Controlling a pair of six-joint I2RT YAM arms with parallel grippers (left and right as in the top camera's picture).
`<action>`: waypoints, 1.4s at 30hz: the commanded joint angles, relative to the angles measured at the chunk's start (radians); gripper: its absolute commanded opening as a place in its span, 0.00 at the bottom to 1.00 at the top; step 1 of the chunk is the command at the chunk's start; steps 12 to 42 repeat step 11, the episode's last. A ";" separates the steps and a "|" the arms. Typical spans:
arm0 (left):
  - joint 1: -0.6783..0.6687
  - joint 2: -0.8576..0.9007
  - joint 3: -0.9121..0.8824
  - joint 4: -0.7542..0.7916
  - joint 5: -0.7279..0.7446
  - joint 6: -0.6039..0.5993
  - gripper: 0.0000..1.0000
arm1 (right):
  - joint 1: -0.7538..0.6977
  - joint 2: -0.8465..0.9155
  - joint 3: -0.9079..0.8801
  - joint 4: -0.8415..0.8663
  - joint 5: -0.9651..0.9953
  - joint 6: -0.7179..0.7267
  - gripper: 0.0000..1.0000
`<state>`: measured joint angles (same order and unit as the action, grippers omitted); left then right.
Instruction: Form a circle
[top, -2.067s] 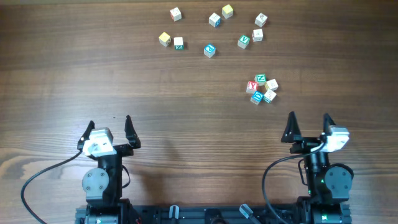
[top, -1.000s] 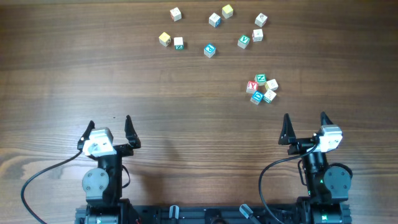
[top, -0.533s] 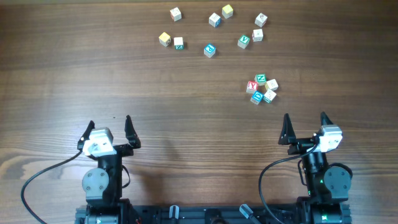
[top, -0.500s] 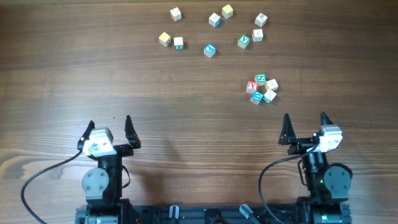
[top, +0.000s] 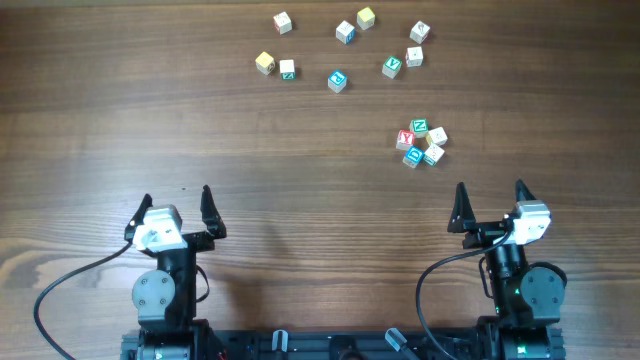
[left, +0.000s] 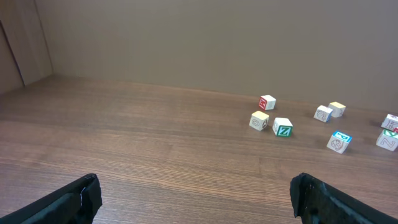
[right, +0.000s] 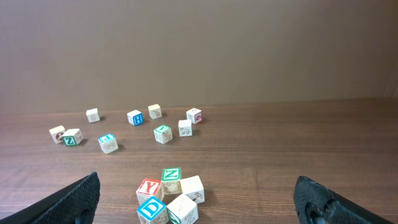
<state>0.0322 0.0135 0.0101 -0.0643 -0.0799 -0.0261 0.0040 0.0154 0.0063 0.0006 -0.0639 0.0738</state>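
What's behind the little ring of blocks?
Behind the circle, nine loose letter cubes lie scattered on the table, apart from it. From the right wrist, its front cubes hide its middle.

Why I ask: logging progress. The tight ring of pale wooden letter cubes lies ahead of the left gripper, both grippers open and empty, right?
No: the overhead view shows the tight ring of pale wooden letter cubes ahead of the right gripper, not the left gripper; both are open and empty.
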 joint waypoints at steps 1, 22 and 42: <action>0.006 -0.011 -0.005 -0.003 0.008 0.021 1.00 | 0.004 -0.011 -0.001 0.002 -0.005 0.006 1.00; 0.006 -0.011 -0.005 -0.003 0.008 0.021 1.00 | 0.004 -0.011 -0.001 0.002 -0.005 0.006 1.00; 0.006 -0.011 -0.005 -0.003 0.008 0.021 1.00 | 0.004 -0.011 -0.001 0.002 -0.005 0.006 1.00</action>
